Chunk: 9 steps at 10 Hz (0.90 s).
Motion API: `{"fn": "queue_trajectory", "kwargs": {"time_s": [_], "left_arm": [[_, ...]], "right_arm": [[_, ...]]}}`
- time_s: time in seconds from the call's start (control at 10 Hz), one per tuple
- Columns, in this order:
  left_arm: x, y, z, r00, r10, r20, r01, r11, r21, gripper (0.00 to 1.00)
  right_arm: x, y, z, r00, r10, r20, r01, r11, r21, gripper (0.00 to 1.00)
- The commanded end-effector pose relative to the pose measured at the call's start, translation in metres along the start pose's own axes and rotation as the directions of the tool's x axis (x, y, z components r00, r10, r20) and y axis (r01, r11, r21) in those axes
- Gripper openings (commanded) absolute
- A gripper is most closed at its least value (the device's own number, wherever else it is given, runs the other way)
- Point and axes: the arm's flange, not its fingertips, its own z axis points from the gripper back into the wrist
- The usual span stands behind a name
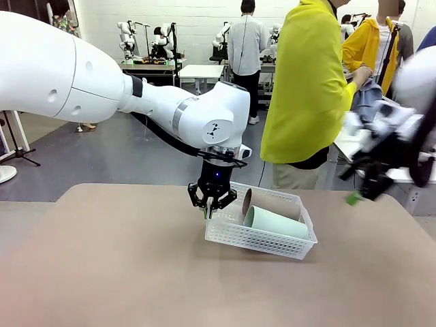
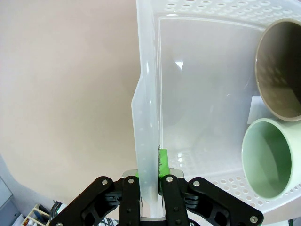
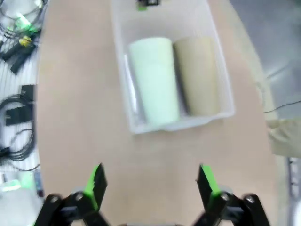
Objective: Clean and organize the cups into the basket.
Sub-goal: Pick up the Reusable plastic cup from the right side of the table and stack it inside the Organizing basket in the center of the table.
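Left wrist: L jaws clamp basket (image 2: 147, 117) wall | right wrist: R jaws apart

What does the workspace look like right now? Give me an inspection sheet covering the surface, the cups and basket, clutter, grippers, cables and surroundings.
Surface: tan table, no spills seen.
Job's things: white basket holds a mint cup and a brown cup, lying side by side.
Clutter: nothing seen.
Grippers: left gripper shut on the basket's end wall; right gripper open, above the table, apart from the basket, holding nothing.
Cables: black cables beyond the table's edge.
Surroundings: person in a yellow top at the far side.
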Motion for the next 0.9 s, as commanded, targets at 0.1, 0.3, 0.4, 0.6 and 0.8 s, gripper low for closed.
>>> {"fn": "queue_trajectory", "kwargs": {"time_s": [0.1, 0.3, 0.4, 0.6, 0.8], "left_arm": [[-0.003, 0.003, -0.001, 1.000, -0.003, 0.004, 0.004, 1.000, -0.013, 0.00], [-0.003, 0.003, -0.001, 1.000, -0.003, 0.004, 0.004, 1.000, -0.013, 0.00], [-0.003, 0.003, -0.001, 1.000, -0.003, 0.004, 0.004, 1.000, -0.013, 0.00], [-0.003, 0.003, -0.001, 1.000, -0.003, 0.004, 0.004, 1.000, -0.013, 0.00], [-0.003, 0.003, -0.001, 1.000, -0.003, 0.004, 0.004, 1.000, -0.013, 0.00]], "right_arm": [[-0.108, -0.001, 0.038, 0.972, 0.002, 0.234, -0.016, 0.998, 0.058, 1.00], [-0.146, -0.018, 0.059, 0.942, 0.059, 0.330, -0.092, 0.992, 0.085, 1.00], [-0.162, -0.027, 0.064, 0.928, 0.043, 0.369, -0.071, 0.995, 0.063, 1.00], [-0.193, -0.043, 0.063, 0.876, 0.029, 0.481, -0.063, 0.996, 0.056, 1.00], [-0.211, -0.056, 0.050, 0.841, -0.041, 0.539, -0.003, 0.997, 0.082, 1.00]]}}
